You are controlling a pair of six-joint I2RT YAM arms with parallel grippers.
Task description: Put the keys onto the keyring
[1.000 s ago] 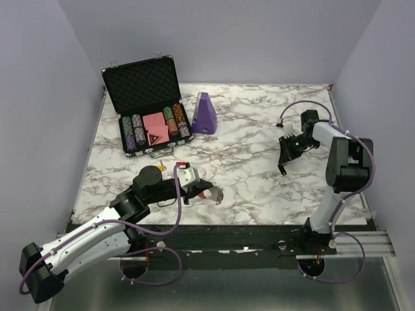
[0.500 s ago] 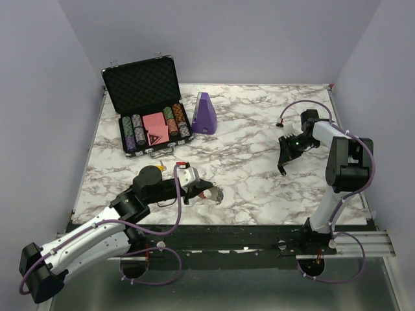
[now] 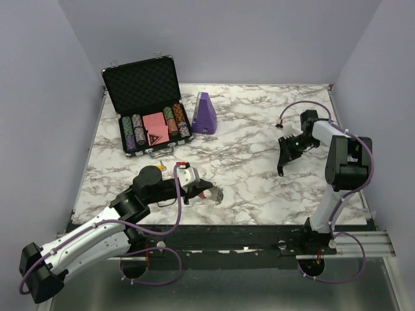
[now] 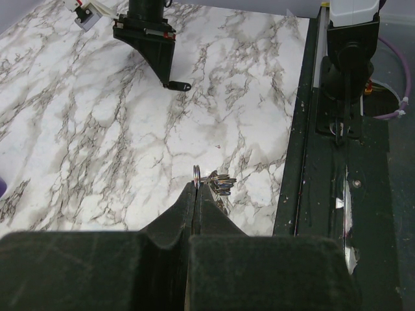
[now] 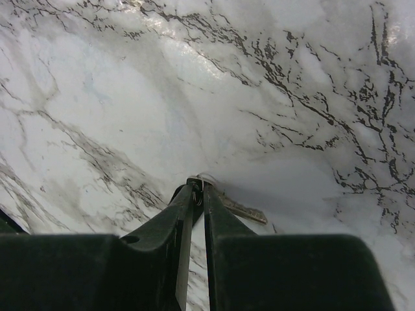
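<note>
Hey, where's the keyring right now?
In the top view, the keyring is pinched in the left end effector, left of centre on the table, close to its front edge.

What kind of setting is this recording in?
Likely a robot test booth: marble-patterned table boxed in by plain walls, two arms bolted at its near edge, a poker chip case as prop.

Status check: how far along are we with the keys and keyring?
Done: the left gripper is shut on the silvery metal loop of the keyring, near the front edge of the marble table. In hand: the right gripper appears to pinch a slim key against the table. Left: bringing that key and threading it; whether any key already hangs there is unclear.
</note>
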